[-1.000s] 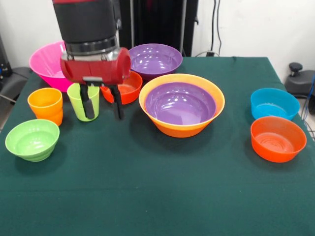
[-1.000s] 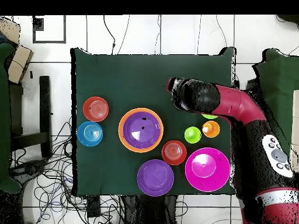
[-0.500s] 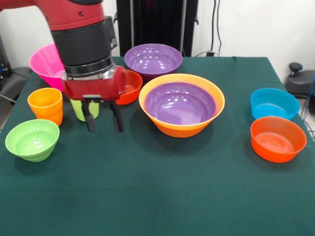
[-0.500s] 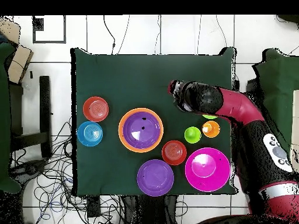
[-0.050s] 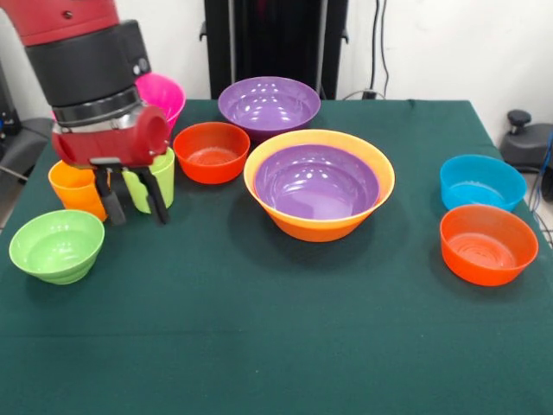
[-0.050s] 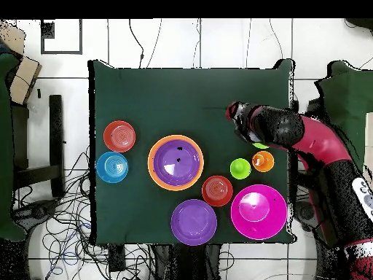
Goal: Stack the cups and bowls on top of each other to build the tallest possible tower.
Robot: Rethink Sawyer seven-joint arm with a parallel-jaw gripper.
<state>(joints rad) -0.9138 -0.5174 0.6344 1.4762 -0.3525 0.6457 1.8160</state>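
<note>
The gripper [image 5: 132, 204] hangs with its fingers [image 5: 156, 201] spread and empty, in front of the orange cup [image 5: 76, 186] and the green cup [image 5: 152, 179], near the table's [image 5: 285, 346] left edge. The small green bowl [image 5: 56, 245] sits just beside it toward the near-left corner. The pink bowl [image 5: 162, 93] stands behind the arm at the far-left corner. A red bowl [image 5: 212, 151] and a purple bowl [image 5: 269, 105] lie near the far edge. The tower [image 5: 319, 182], purple nested in yellow-orange, stands mid-table. By the right edge are the blue bowl [image 5: 481, 181] and a second red bowl [image 5: 487, 243].
</note>
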